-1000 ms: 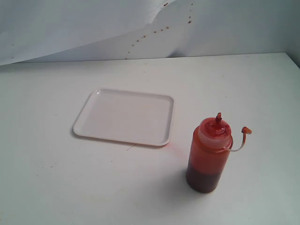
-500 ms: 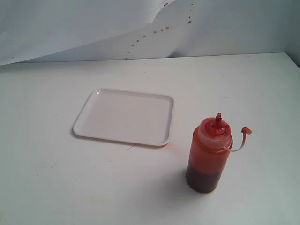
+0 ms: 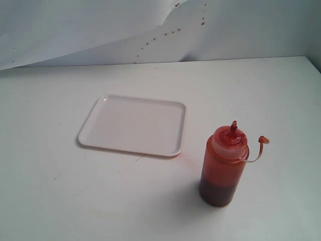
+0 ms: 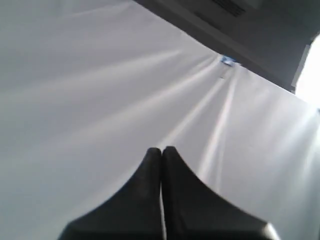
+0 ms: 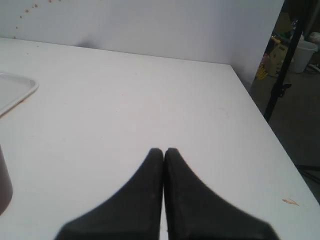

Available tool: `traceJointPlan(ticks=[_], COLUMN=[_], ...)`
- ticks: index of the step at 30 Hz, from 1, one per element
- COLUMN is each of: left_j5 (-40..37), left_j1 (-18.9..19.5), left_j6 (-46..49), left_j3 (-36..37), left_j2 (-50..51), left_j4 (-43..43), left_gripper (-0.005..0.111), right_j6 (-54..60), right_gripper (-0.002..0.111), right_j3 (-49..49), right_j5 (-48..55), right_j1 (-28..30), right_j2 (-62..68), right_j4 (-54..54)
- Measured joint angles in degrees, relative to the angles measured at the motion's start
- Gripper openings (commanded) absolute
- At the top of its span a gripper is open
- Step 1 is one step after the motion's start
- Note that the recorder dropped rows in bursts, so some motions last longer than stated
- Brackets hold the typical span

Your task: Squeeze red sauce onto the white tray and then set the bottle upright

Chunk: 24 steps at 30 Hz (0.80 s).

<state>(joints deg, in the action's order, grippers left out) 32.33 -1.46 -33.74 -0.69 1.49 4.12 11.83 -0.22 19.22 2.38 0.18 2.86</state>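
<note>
Exterior view is showing me the bottle [image 3: 223, 168] standing upright on the bench [image 3: 60, 201] at the lower right of the frame, its nozzle [image 3: 233, 125] pointing up and its small cap [image 3: 264, 140] hanging off to the right on the tether, so the nozzle is looking uncapped. The red sauce [image 3: 216, 195] is sitting dark in the bottom of it. The white tray [image 3: 133, 125] is lying flat up and left of the bottle, near it but apart, and I am seeing no sauce on it. Over the last second nothing is changing: bottle, tray and cap are keeping their places, and no arm is entering this view. In the left wrist view the left fingers [image 4: 152, 162] are pressed together on nothing. In the right wrist view the right fingers [image 5: 155, 162] are likewise together and empty, with the bottle's dark edge showing at the frame's left. I am judging the task as not yet begun, and the fingers are needing to part before any grasp.
</note>
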Motion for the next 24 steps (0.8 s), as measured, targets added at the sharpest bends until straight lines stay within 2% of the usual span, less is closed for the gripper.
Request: traceJointPlan(ticks=[3, 7, 12, 16, 20, 24], left_j5=[2.2, 6.2, 21.8, 33.5, 36.2, 36.3], left_j1=[0.0, 0.0, 0.0, -0.2, -1.3, -6.6], left_j6=[-10.6, -17.9, -18.9, -15.4, -10.6, -1.9], left_j3=[-4.0, -10.1, -15.7, -19.1, -21.9, -25.3], left_j2=[6.6, 21.8, 46.3, 63.7, 80.3, 93.9], left_j4=[18.3, 38.7, 55.1, 63.4, 67.1, 69.1], left_gripper=[0.000, 0.000, 0.000, 0.000, 0.000, 0.000], right_j6=[0.0, 0.0, 0.0, 0.0, 0.0, 0.0], right_gripper=[0.000, 0.000, 0.000, 0.000, 0.000, 0.000], right_j3=[0.0, 0.0, 0.0, 0.0, 0.0, 0.0], right_j5=[0.0, 0.0, 0.0, 0.0, 0.0, 0.0], right_j1=[0.0, 0.0, 0.0, 0.0, 0.0, 0.0], right_j2=[0.0, 0.0, 0.0, 0.0, 0.0, 0.0], right_j4=[0.0, 0.0, 0.0, 0.0, 0.0, 0.0])
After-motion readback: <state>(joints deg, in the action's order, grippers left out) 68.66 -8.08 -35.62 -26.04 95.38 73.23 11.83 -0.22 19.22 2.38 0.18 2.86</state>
